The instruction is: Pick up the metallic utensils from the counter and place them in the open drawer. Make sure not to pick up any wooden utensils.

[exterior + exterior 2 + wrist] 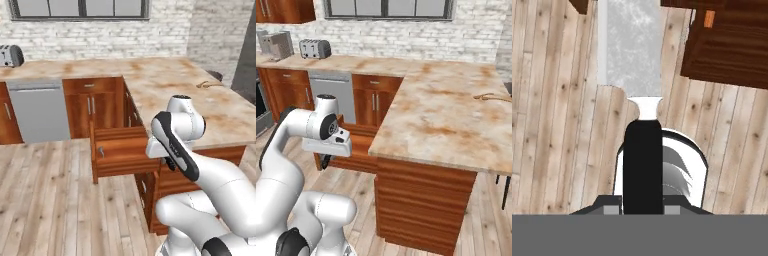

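The gripper [642,202] pinched the knife [639,125] by its black handle, silver blade reaching out over the wood floor [557,125]. Beyond it the drawer [122,150] stood pulled open under the counter [165,85]. Far out on that counter lay a tan wooden utensil [493,97]

The drawer [120,150] juts open from the cabinets under the surface [170,85]; a wooden utensil [209,84] lies far right on it, toaster [10,55] far left
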Robot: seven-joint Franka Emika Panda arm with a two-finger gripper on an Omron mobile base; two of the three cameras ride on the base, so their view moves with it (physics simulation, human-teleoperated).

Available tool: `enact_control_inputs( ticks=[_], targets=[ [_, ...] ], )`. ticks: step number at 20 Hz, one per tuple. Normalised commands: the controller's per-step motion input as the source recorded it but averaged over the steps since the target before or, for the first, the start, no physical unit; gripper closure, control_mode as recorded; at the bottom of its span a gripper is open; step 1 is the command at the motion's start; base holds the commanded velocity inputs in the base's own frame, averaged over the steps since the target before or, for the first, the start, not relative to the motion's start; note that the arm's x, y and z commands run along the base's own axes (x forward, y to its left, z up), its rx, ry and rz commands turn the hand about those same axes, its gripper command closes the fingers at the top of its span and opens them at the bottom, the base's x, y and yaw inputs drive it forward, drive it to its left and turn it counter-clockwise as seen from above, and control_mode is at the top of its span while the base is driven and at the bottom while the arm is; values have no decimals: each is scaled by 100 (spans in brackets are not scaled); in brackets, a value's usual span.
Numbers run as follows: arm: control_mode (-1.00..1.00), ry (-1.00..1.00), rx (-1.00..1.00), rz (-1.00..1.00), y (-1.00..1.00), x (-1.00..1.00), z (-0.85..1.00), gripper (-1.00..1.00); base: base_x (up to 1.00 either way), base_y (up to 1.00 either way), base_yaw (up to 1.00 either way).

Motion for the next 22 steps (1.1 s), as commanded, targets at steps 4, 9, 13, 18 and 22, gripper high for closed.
enact_control_inputs(
  ticks=[4, 9, 13, 18, 22],
  targets=[
    [100, 0, 0, 0, 0, 0, 0, 100, 61, 80, -47],
    [100, 0, 0, 0, 0, 0, 0, 100, 93, 11, -13],
    [100, 0, 0, 0, 0, 0, 0, 100, 14, 0, 0],
    [100, 0, 0, 0, 0, 0, 0, 100, 4, 25, -2],
    [100, 0, 0, 0, 0, 0, 0, 100, 2, 20, -2]
  ],
)
